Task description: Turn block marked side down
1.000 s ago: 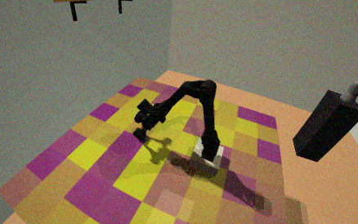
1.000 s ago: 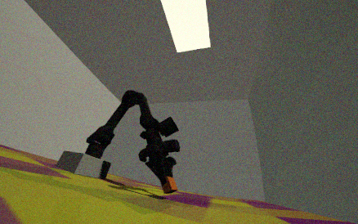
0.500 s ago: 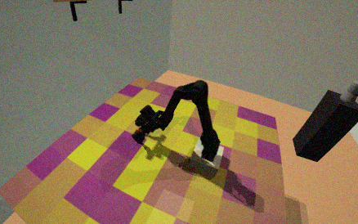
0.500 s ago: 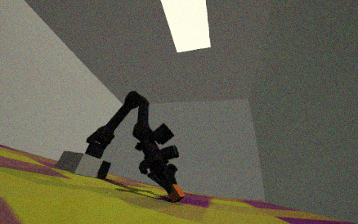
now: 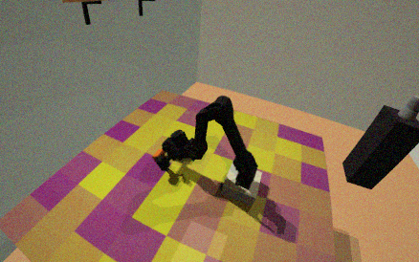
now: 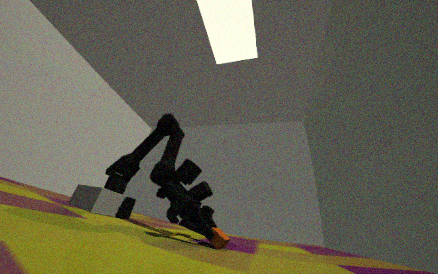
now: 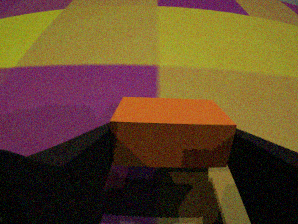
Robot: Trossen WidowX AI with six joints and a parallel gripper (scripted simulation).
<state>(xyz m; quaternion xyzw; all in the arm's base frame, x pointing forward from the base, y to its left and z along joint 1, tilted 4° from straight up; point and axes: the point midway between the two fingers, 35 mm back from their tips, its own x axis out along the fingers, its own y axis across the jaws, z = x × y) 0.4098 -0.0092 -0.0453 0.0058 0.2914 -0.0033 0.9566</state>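
Note:
The orange block (image 5: 158,153) (image 6: 220,238) (image 7: 170,112) is held at the fingertips of my gripper (image 5: 160,158) (image 6: 215,236) (image 7: 170,132), which is shut on it. In the wrist view it spans the gap between the two dark fingers, with one brighter face and one shaded face showing. In the exterior view the gripper leans forward and down and the block is tilted, low over the patchwork table (image 5: 116,234) (image 6: 26,230). I cannot tell whether its lowest edge touches the table. No mark can be made out on the faces in view.
The arm's pale base (image 5: 245,177) (image 6: 107,201) stands on the patchwork top behind the gripper. The arm's shadow falls across the squares. A large dark box-shaped object (image 5: 384,148) on a grey jointed mount is at the right in the top view.

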